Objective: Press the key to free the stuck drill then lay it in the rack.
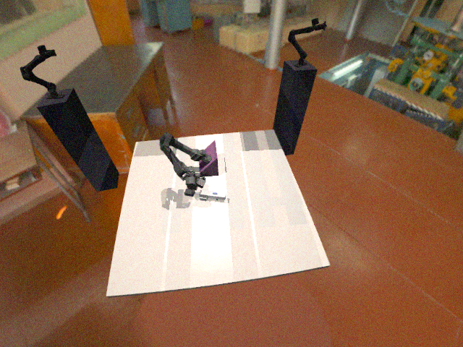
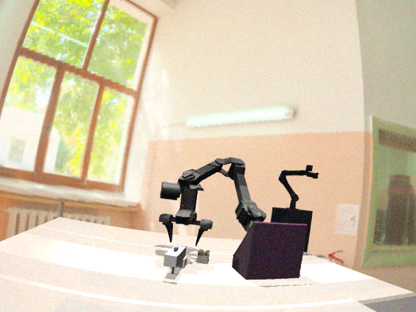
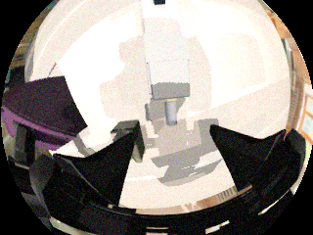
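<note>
A pale grey block (image 1: 221,196) (image 2: 171,259) (image 3: 167,49) carries a small blue key (image 1: 215,193) (image 2: 175,248) on top. A short grey-blue drill shank (image 3: 171,113) sticks out of the block's darker end, towards my gripper in the wrist view. The rest of the drill is hidden in the block. The rack (image 2: 203,257) (image 3: 129,128) is a small grey-green piece with a notched top, beside the block's shank end; I cannot make it out in the top view. My gripper (image 2: 183,243) (image 3: 172,132) is open and empty above the table, pointing down near the shank.
A dark purple wedge (image 1: 212,160) (image 2: 275,251) (image 3: 41,103) stands near the arm's base, on the rack's side of the block. The white table top (image 1: 209,254) (image 2: 110,258) bears it all. Two dark pillars (image 1: 84,142) (image 1: 295,100) with small arms stand beyond the table's far corners.
</note>
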`<move>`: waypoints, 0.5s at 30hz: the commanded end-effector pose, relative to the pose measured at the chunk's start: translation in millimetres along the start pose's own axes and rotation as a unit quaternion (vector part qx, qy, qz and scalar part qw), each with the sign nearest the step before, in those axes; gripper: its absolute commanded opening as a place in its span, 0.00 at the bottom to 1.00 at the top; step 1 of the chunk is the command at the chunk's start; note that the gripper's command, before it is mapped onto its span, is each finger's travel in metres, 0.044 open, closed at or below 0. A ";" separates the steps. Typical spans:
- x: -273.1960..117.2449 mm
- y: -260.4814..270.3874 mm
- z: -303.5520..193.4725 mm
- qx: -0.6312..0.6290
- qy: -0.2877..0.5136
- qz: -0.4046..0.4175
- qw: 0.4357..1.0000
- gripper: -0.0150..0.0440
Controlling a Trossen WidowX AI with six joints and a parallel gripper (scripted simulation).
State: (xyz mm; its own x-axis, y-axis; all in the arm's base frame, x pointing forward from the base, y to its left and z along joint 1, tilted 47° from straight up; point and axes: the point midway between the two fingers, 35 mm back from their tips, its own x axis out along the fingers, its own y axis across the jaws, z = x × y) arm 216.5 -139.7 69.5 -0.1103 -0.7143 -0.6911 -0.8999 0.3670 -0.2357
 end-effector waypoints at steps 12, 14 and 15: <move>10.1 -1.0 2.3 -0.003 0.001 -0.001 1.000 1.00; 13.2 -1.1 3.3 -0.003 0.001 -0.001 1.000 1.00; 14.8 -1.2 3.8 -0.003 0.001 -0.001 1.000 1.00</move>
State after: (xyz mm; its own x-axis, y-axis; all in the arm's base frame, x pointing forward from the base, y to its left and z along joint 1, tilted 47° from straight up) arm 218.0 -146.3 60.2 -0.1077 -0.7154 -0.6904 -0.9009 0.3639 -0.2364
